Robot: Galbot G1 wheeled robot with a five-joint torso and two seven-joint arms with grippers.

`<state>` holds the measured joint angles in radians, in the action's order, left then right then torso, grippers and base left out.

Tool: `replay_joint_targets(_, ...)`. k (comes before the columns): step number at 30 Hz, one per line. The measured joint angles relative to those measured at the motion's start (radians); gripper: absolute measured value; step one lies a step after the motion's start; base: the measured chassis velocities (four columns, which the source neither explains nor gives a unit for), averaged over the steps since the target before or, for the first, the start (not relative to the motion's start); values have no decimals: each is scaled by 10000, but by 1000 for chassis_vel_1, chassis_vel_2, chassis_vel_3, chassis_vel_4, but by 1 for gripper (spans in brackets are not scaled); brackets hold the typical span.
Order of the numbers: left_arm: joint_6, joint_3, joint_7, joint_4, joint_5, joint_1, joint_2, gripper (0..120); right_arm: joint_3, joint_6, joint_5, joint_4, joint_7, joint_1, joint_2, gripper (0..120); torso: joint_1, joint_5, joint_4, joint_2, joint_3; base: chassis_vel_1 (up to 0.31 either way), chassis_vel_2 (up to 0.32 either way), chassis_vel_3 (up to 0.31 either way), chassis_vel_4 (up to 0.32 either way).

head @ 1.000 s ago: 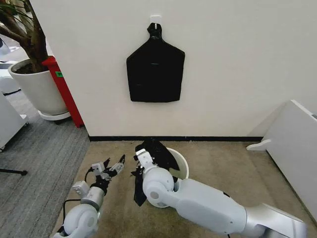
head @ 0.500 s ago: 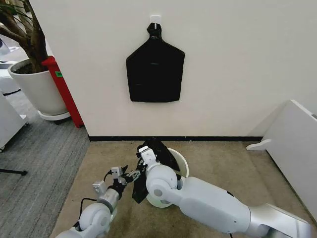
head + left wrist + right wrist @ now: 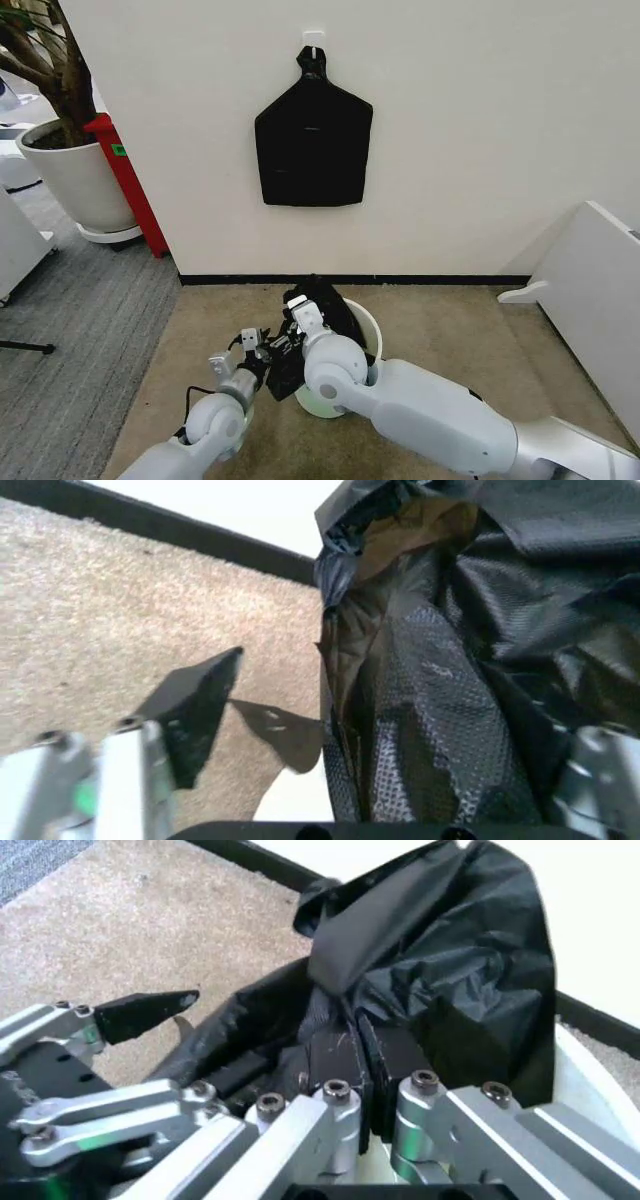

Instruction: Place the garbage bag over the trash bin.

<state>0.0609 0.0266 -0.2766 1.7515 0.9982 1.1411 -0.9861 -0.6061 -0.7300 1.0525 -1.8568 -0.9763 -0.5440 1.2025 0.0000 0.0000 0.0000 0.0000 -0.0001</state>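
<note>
Hanging from right hand [image 3: 362,1057], garbage bag [image 3: 440,982], left hand [image 3: 370,780] spread around it

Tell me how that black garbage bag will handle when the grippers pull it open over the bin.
The garbage bag hangs in loose crumpled folds from the shut right gripper, so it is probably floppy and very light. Its glossy film looks slippery and could slide from a weak pinch. Draped on the trash bin, with the open left gripper beside it, it likely shifts easily.
</note>
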Motion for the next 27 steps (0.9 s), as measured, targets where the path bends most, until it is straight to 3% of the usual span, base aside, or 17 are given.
replay_joint_targets(4,612,-117,-329,200,29,26,185,70,20,0,-41,0,25,-1,4,0,0,0,-1,0,0,0,0,0,0)
replay_joint_targets(11,2230,-795,-532,1620,750,586,831,38,39,2,-270,76,194,-62,87,0,0,0,0,-1,1,0,0,0,0)
replay_joint_targets(21,2367,-991,-686,1732,828,681,1007,6,-18,7,-357,108,249,-15,218,0,0,0,0,-1,2,0,0,0,0)
replay_joint_targets(27,2291,-1004,-709,1641,676,738,912,5,-43,7,-373,107,248,-28,182,0,0,1,0,-1,1,0,0,0,0)
